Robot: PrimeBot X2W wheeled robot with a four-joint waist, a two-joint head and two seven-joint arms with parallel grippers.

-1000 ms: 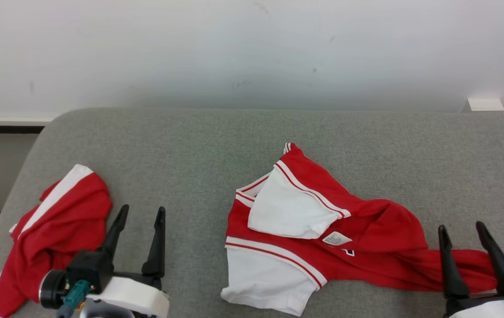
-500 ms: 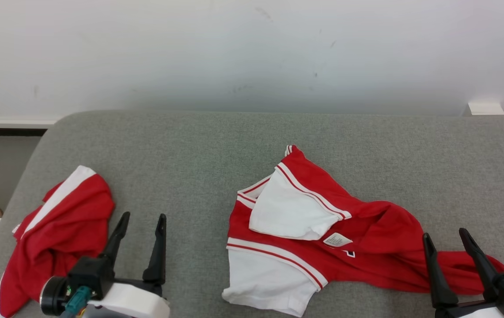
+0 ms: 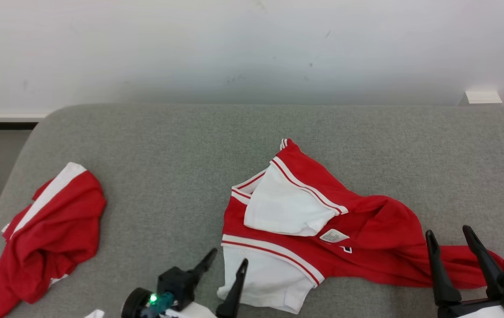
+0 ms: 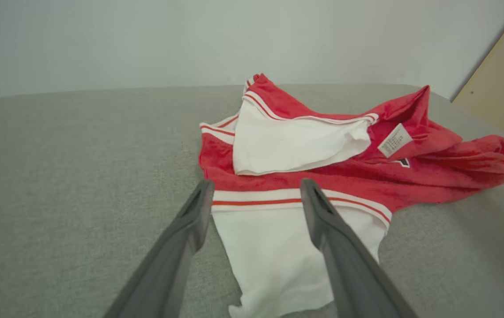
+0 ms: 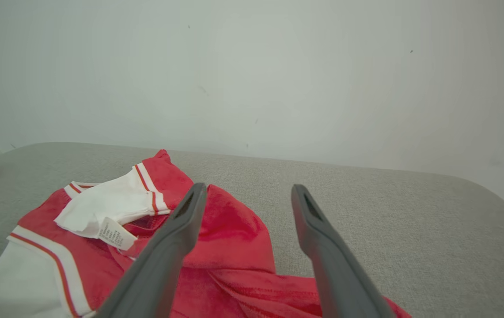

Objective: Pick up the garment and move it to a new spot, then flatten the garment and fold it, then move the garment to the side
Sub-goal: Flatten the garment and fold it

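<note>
- The garment (image 3: 366, 229), a red and white shirt, lies crumpled in the lower middle of the head view on a grey cushion (image 3: 168, 145). Its red end trails off to the lower right.
- A white sleeve (image 3: 282, 212) is flopped over the red body. A white panel (image 3: 265, 282) below a striped band (image 3: 274, 251) reaches the bottom edge. A label (image 3: 333, 236) shows at the centre, so part of it is probably turned inside out.
- The left gripper (image 3: 229, 257), at bottom centre, has its jaws wide and holds nothing. In the left wrist view its fingers frame the band. Whether they touch the cloth I cannot tell.
- The right gripper (image 3: 449, 231), at lower right, also has its jaws wide and empty, over the red tail.
- Handling, as I judge it: light, limp knit with no stiffness. It will sag from any hold and bunch if pushed. It is not fragile, though it may drag on the cushion's weave.
- Where to hold: the band and hems look thicker and should pinch more surely than open cloth. One hold on the panel's edge and one on the red tail, well apart, should let it hang spread.
- Risk: catching the folded sleeve together with the layer beneath.
- A second red heap (image 3: 48, 238) lies at lower left, well apart.
</note>
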